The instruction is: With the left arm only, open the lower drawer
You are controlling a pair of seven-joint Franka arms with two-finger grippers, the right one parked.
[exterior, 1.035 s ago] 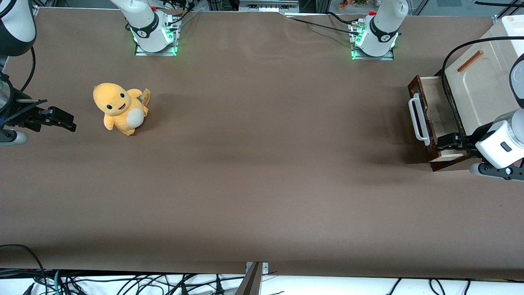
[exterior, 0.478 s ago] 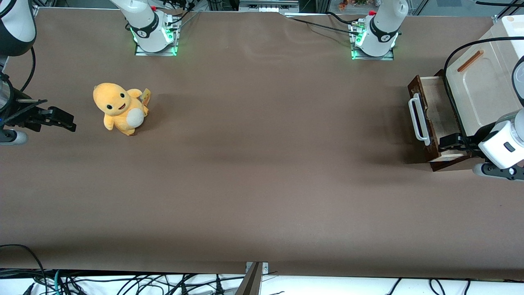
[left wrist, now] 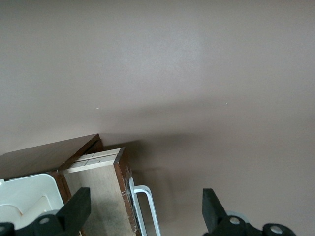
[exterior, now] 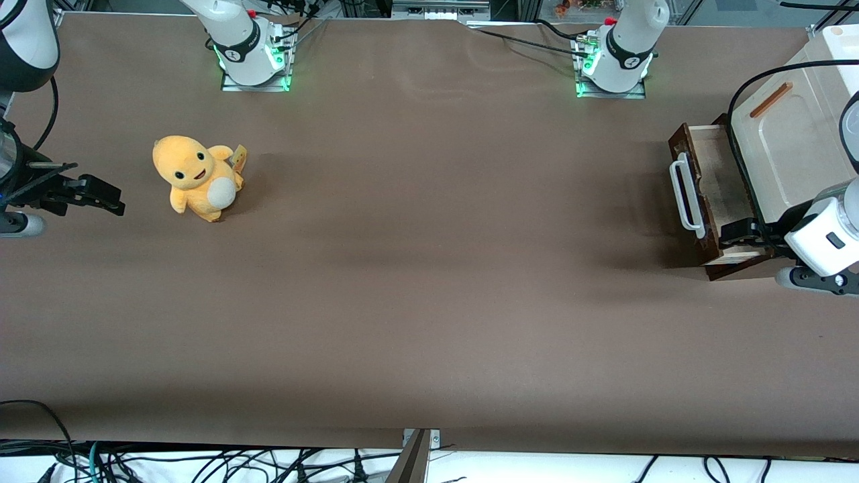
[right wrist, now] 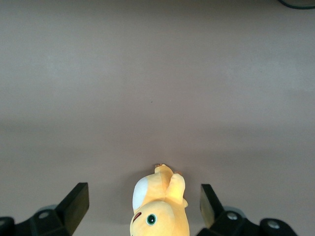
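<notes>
The lower drawer (exterior: 723, 176) stands pulled out of the cabinet, its pale wood inside (left wrist: 98, 196) exposed. Its dark brown front carries a long white bar handle (exterior: 686, 196), also in the left wrist view as the handle (left wrist: 149, 209). My left arm (exterior: 824, 233) reaches in from the working arm's end of the table. Its gripper (exterior: 738, 231) hovers over the drawer's end nearer the front camera. In the left wrist view the gripper (left wrist: 145, 212) is open, fingers (left wrist: 78, 207) wide apart, touching nothing.
The cream cabinet panel (exterior: 785, 144) with an orange-brown strip handle (exterior: 770, 99) sits above the drawer. An orange plush toy (exterior: 196, 178) stands on the brown table toward the parked arm's end. Two arm bases (exterior: 614, 60) stand at the edge farthest from the front camera.
The left arm's wrist and gripper have drawn slightly away from the drawer front, toward the cabinet. The drawer has stayed where it was, pulled out.
</notes>
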